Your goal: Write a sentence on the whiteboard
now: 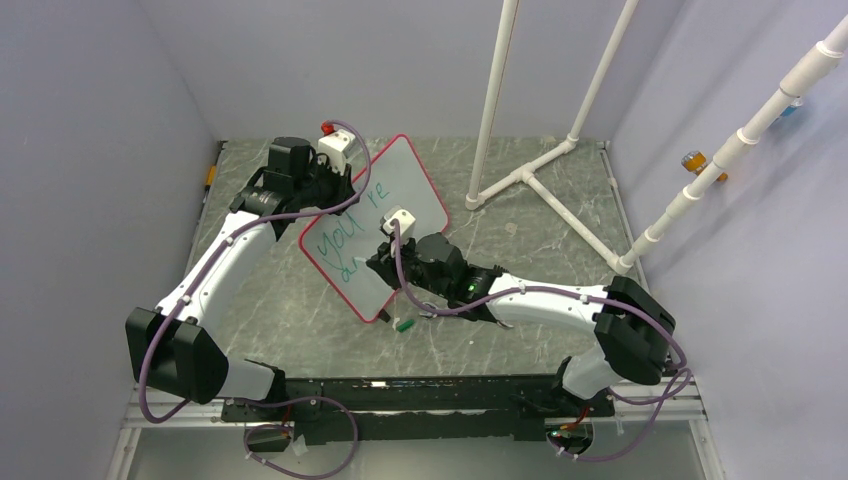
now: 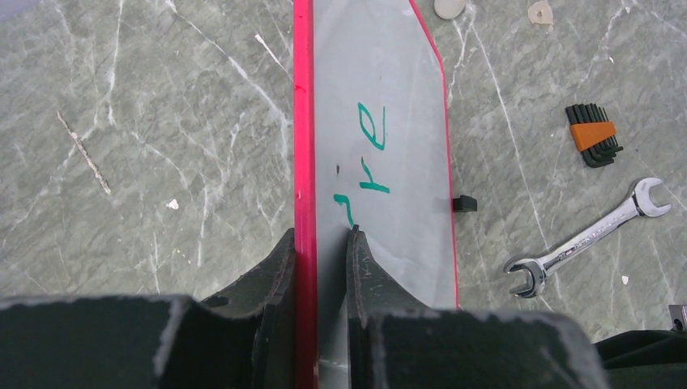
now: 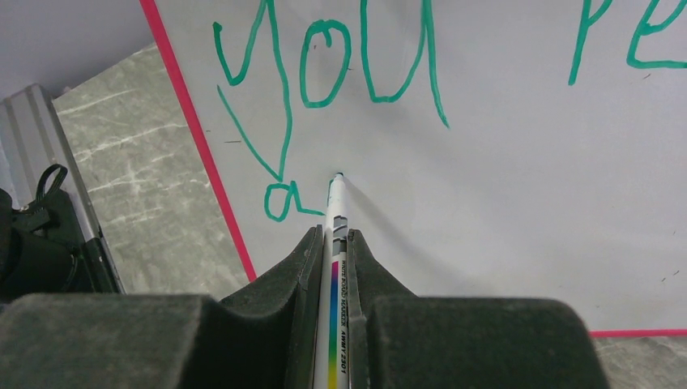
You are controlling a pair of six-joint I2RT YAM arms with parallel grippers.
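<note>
The whiteboard (image 1: pixel 400 190), white with a red frame, stands tilted on the table's middle. My left gripper (image 2: pixel 322 239) is shut on its red edge (image 2: pixel 303 146), one finger on each face. Green lettering (image 3: pixel 324 65) reads "you" and "re" on the top line, with an "a" (image 3: pixel 279 203) begun below. My right gripper (image 3: pixel 330 237) is shut on a white whiteboard marker (image 3: pixel 334 243) with a rainbow stripe. The marker tip (image 3: pixel 337 177) touches the board just right of the "a". The lettering also shows in the top view (image 1: pixel 345 240).
A green marker cap (image 1: pixel 404 324) lies on the table near the board's lower corner. A white pipe frame (image 1: pixel 530 180) stands at the back right. A wrench (image 2: pixel 587 239) and a hex key set (image 2: pixel 594 135) lie beyond the board in the left wrist view.
</note>
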